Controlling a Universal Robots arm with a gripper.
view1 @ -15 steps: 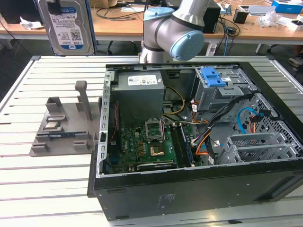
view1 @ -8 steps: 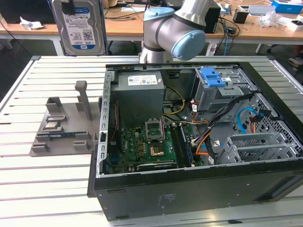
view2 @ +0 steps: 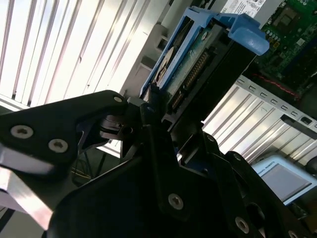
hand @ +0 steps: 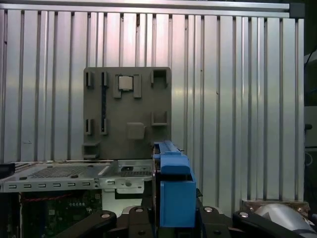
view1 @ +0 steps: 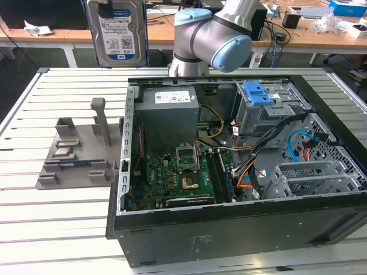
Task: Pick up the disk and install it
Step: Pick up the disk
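Note:
The disk, a silver hard drive with a blue-and-white label and blue side rails, hangs upright high above the table at the exterior view's upper left. My gripper is shut on its top edge. In the second wrist view the disk juts out from between the black fingers, its connector edge and blue rail showing. In the first wrist view the blue rail stands clamped between the fingers. The disk is well above and beside the open computer case.
A grey fixture plate with an upright post lies on the slatted aluminium table beside the case. Inside the case are a grey power-supply box, a motherboard, cables, and a drive cage with a blue latch. Cluttered desks stand behind.

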